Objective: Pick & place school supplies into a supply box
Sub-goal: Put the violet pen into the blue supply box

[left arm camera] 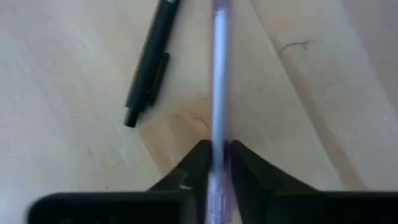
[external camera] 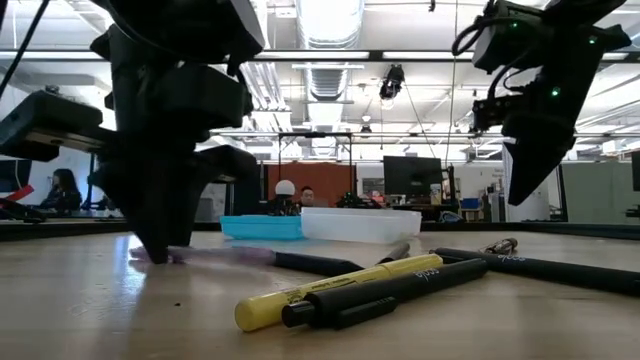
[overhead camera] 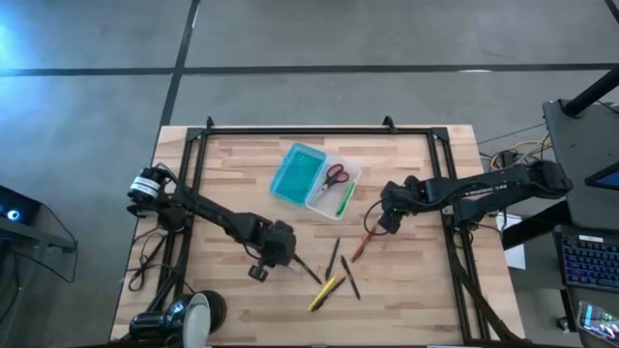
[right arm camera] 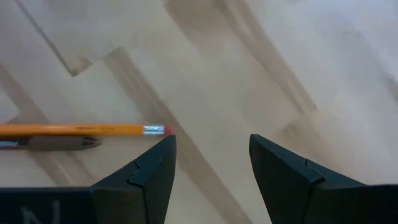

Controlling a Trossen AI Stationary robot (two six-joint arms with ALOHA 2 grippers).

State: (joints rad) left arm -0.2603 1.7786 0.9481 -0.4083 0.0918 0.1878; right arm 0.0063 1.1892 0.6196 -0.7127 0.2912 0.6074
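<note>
My left gripper [overhead camera: 282, 251] stands low at the table's near middle, shut on a pink pen [left arm camera: 219, 87] that lies on the wood. My right gripper [right arm camera: 211, 146] is open and hangs above the table [external camera: 525, 195], just beyond the eraser end of an orange pencil [right arm camera: 93, 130]. The supply box [overhead camera: 314, 180] lies open toward the far edge, its teal half [overhead camera: 296, 172] beside the clear half, which holds red-handled scissors [overhead camera: 335, 175] and a green pen [overhead camera: 344, 200]. A yellow pen [external camera: 330, 288] and dark pens [external camera: 400, 288] lie flat between the grippers. My left gripper pinches the pink pen near one end [left arm camera: 217, 134] between its two fingers [left arm camera: 198, 163]. It comes from above, pointing down, as the low view [external camera: 160, 250] shows. The pen runs out lengthwise away from the fingers, and its far part [external camera: 300, 262] rests on the table.
A dark pen [left arm camera: 149, 65] lies close beside the held one. A grey pen [right arm camera: 59, 142] lies along the orange pencil. A black frame [overhead camera: 290, 132] borders the tabletop, and a lamp-like object [overhead camera: 198, 314] sits at the near left corner. Bare wood spreads right of the pens.
</note>
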